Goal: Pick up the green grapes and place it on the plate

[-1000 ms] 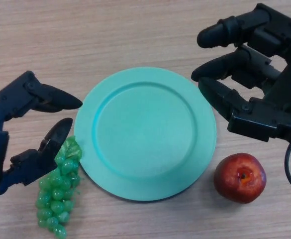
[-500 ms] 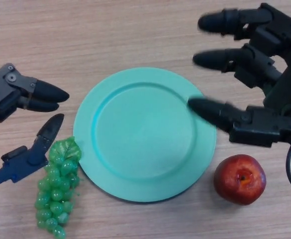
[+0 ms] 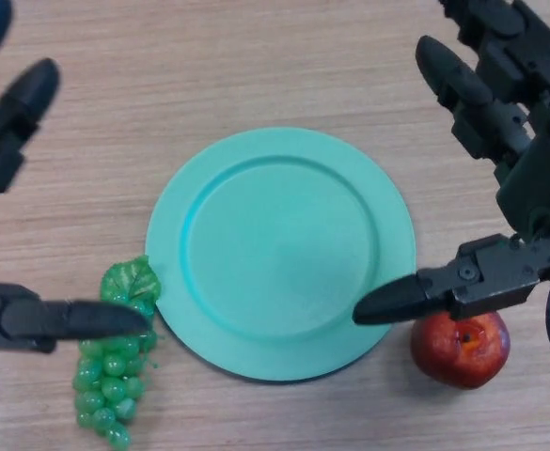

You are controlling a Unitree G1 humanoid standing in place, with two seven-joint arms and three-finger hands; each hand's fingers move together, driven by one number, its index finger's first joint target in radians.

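Observation:
The green grapes (image 3: pixel 111 371) lie on the wooden table just left of the turquoise plate (image 3: pixel 280 252), touching its lower left rim. The plate holds nothing. My left hand (image 3: pixel 30 319) is open at the left edge, its thumb stretched straight across the top of the grapes and its fingers spread far up the left side. My right hand (image 3: pixel 510 160) is open at the right, fingers spread upward and thumb pointing left over the plate's right rim.
A red apple (image 3: pixel 461 347) sits on the table at the lower right, just off the plate's rim and partly under my right thumb.
Both hands have opened wide. The left fingers swung up and the thumb now lies over the grapes. The right fingers spread up and away and its thumb dropped toward the apple.

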